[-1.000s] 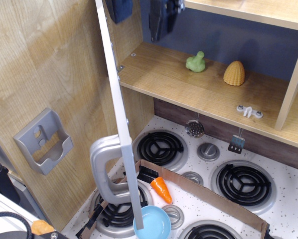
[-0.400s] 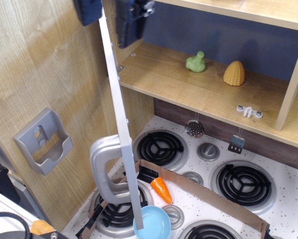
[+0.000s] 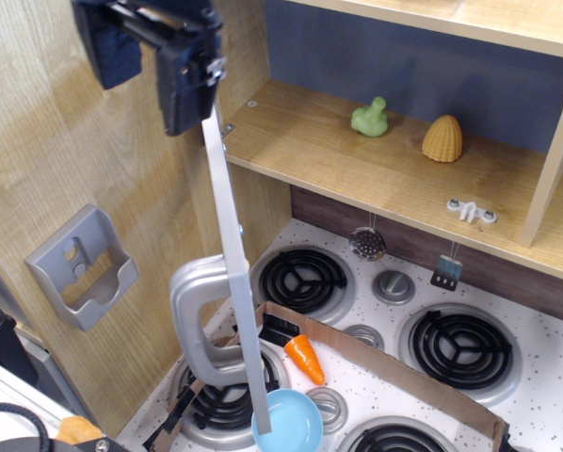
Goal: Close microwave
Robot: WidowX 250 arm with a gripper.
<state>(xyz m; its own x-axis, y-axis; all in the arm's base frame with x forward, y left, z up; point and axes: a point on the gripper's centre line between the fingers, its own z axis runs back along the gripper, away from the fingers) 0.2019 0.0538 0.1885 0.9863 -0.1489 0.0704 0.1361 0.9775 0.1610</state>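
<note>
The microwave is an open wooden compartment [image 3: 329, 165] above the stove. Its flat grey door [image 3: 233, 282] stands wide open and shows edge-on, running from the top left down toward the front. The silver loop handle [image 3: 195, 320] sticks out on the door's left side. My gripper [image 3: 148, 52] is at the top left with its two dark fingers apart and nothing between them. Its right finger [image 3: 187, 75] is in front of the door's top edge; I cannot tell if it touches. Its left finger [image 3: 107, 47] is over the wooden side wall.
A green toy [image 3: 370, 118] and a yellow ridged toy [image 3: 442, 138] sit inside the compartment. A grey holder bracket [image 3: 82, 268] hangs on the left wall. Below are stove burners [image 3: 305, 280], a cardboard strip [image 3: 385, 363], a toy carrot [image 3: 305, 358] and a light blue bowl [image 3: 289, 424].
My gripper has moved left and down from the top centre, from the compartment side of the door to its top left. The door and handle have not visibly moved.
</note>
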